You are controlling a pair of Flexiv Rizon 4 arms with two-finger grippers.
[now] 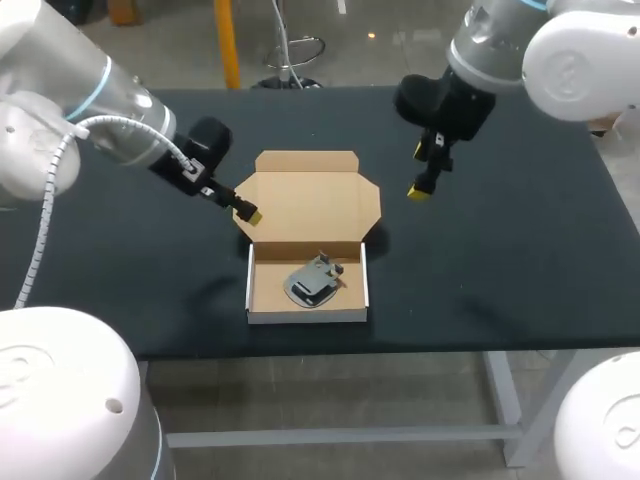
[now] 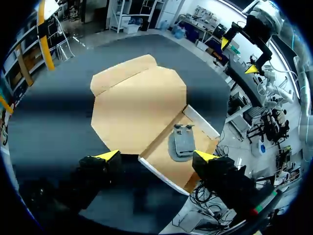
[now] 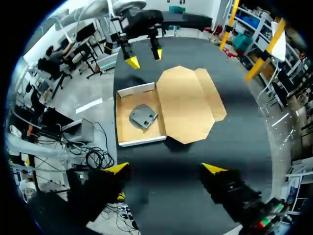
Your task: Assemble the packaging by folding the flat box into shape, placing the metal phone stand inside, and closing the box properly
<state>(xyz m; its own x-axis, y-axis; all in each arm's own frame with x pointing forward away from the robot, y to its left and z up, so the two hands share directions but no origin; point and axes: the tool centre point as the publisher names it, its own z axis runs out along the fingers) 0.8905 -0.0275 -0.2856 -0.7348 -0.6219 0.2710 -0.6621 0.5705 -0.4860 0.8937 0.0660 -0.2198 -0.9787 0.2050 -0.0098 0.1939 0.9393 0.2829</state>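
It was a robotics lab, to judge by the rig itself. A table (image 1: 520, 270) with a matte black top on a pale metal frame was the work surface. Two white-and-grey jointed arms reached over it, the left arm (image 1: 110, 110) above the table's left side and the right arm (image 1: 500, 50) above its far right. A ribbed cable (image 1: 45, 210) ran along the left arm. One open cardboard box (image 1: 310, 195) lay mid-table.

One box (image 1: 308, 198), one phone stand (image 1: 314, 281)
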